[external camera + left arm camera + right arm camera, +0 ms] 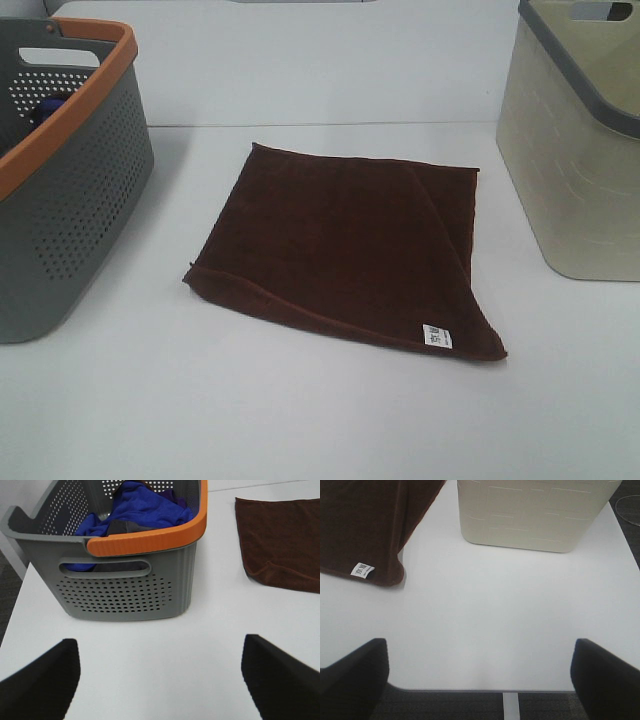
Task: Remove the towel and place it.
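Note:
The dark brown towel (345, 245) lies flat in the middle of the white table, one edge folded over, its small white label (435, 335) at the near right corner. It also shows in the left wrist view (280, 540) and in the right wrist view (365, 525). Neither gripper shows in the exterior high view. My left gripper (160, 680) is open and empty over bare table, in front of the grey basket. My right gripper (480, 680) is open and empty near the table's front edge, apart from the towel.
A grey perforated basket with an orange rim (60, 170) stands at the left and holds blue cloth (140, 507). A cream basket with a grey rim (580, 150) stands at the right. The table's front edge (470, 690) is close to my right gripper.

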`<move>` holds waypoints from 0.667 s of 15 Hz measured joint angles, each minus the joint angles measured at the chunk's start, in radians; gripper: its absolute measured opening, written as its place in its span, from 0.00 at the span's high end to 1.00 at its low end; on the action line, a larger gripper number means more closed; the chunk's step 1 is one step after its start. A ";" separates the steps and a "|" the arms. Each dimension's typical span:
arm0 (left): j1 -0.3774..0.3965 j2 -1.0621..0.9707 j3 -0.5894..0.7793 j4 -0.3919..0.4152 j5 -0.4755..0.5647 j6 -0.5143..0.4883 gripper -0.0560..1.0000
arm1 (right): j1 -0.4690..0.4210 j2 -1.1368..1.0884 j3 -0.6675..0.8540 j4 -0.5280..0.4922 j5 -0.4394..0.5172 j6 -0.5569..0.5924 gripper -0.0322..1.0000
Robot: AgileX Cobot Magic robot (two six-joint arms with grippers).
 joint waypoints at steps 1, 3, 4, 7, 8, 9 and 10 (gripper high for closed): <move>0.000 0.000 0.000 -0.005 -0.002 0.007 0.16 | 0.000 0.000 0.000 0.000 0.000 0.000 0.04; 0.000 0.000 0.000 -0.006 -0.004 0.009 0.16 | 0.000 0.000 0.000 0.000 -0.001 0.000 0.04; 0.004 0.000 0.000 -0.006 -0.005 0.010 0.16 | 0.000 0.000 0.000 0.000 -0.001 0.000 0.04; 0.068 0.000 0.000 -0.012 -0.005 0.012 0.16 | 0.000 0.000 0.000 0.000 -0.001 0.000 0.04; 0.079 0.000 0.000 -0.012 -0.005 0.012 0.16 | 0.000 0.000 0.000 0.000 -0.001 0.000 0.04; 0.079 0.000 0.000 -0.013 -0.005 0.012 0.16 | 0.000 0.000 0.000 0.001 -0.001 0.000 0.04; 0.079 0.000 0.000 -0.013 -0.005 0.012 0.16 | 0.000 0.000 0.000 0.000 -0.002 0.000 0.04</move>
